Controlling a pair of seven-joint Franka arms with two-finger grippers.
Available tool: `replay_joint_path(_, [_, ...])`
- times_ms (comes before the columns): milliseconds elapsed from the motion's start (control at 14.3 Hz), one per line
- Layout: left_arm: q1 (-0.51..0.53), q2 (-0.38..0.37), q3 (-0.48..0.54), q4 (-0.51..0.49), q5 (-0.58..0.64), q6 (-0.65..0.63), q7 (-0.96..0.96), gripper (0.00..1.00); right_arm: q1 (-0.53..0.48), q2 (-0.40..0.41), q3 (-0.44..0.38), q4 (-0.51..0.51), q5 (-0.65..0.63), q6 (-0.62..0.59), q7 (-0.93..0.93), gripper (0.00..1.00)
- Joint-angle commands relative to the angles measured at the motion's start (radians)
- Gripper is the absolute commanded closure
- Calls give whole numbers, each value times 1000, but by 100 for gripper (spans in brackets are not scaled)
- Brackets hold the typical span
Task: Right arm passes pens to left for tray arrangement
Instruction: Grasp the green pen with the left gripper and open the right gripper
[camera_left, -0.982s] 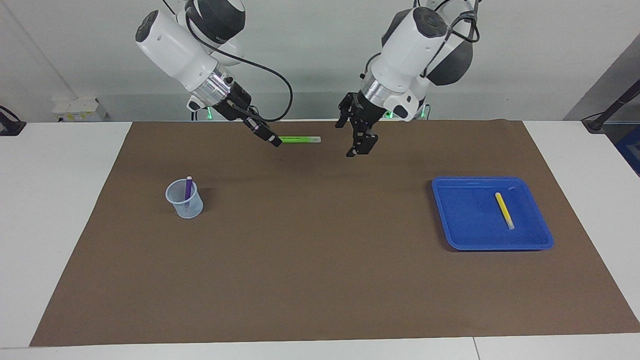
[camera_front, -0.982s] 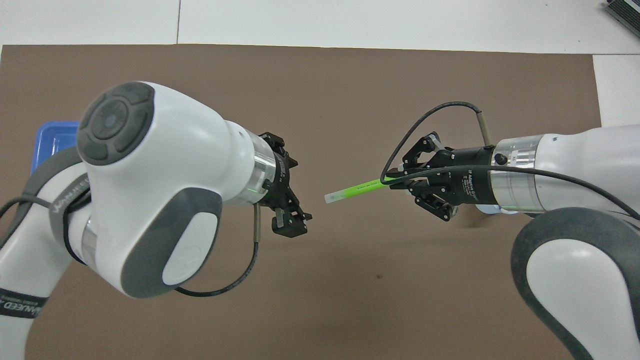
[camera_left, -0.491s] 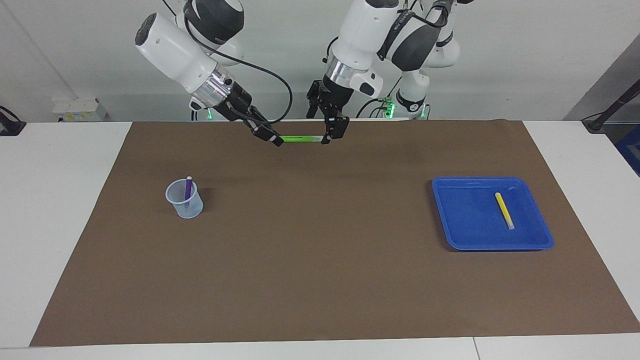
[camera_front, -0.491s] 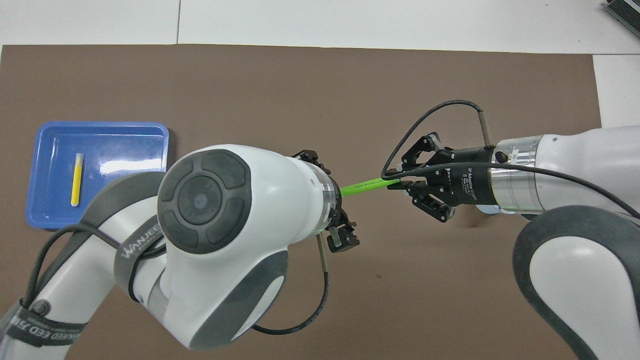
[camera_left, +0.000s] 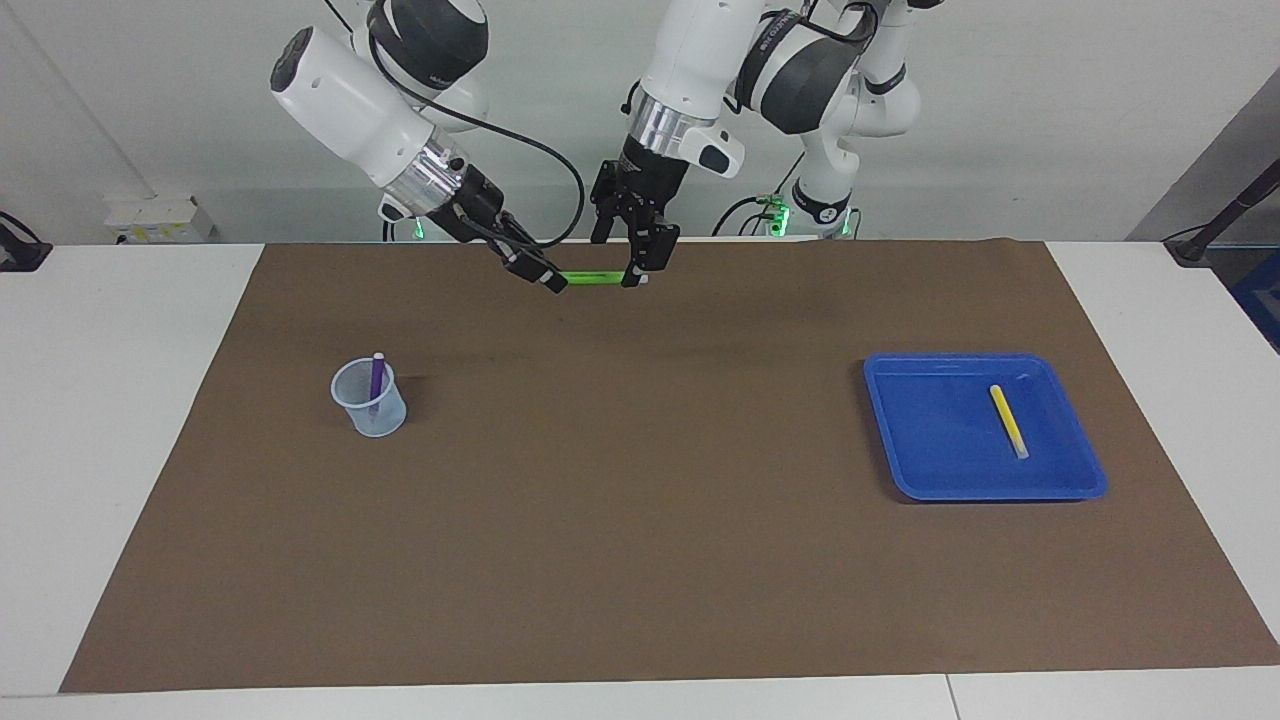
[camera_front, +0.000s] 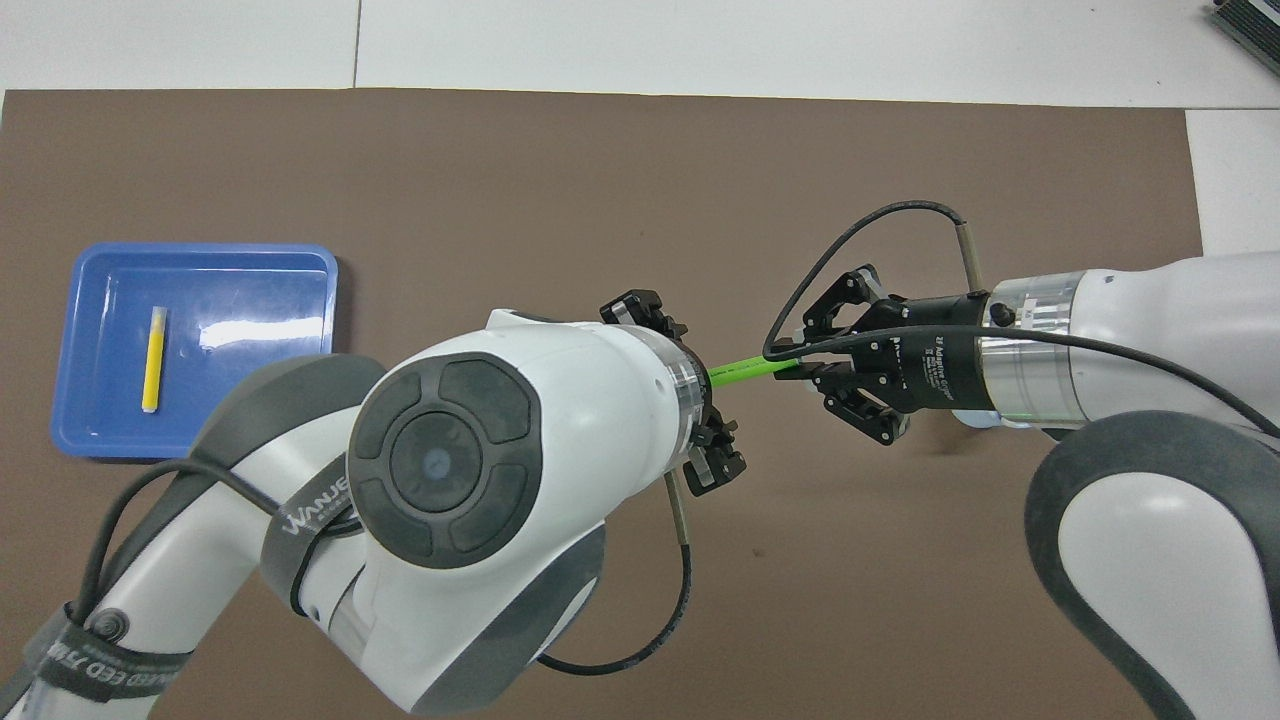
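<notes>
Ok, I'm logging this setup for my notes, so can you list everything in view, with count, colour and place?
Green pen: one, bright green, held level in the air between the two tools, over the middle of the mat.
Yellow pen: one, yellow, lying in the tray.
Purple pen: one, purple, standing in the cup.
Tray: one, bright blue, on the mat toward the left arm's end.
Cup: one, pale blue translucent, on the mat toward the right arm's end.
Mat: one, brown, covering most of the white table.
Right tool: shut on the green pen's end.
Left tool: at the green pen's other end.
</notes>
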Motion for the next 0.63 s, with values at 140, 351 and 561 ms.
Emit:
replay_joint_path(140, [-33,30,8,-1,60,39,-31,18,-3,-16,4,-18,25,8,9,100])
replay_joint_path(351, [-35,33,8,0,64,11,-17,29,-3,-16,4,-18,25,8,7,100])
replay_joint_path(561, [-35,34,6,8,73,-26,-16,46,0,-16,4,-18,25,6,4,100])
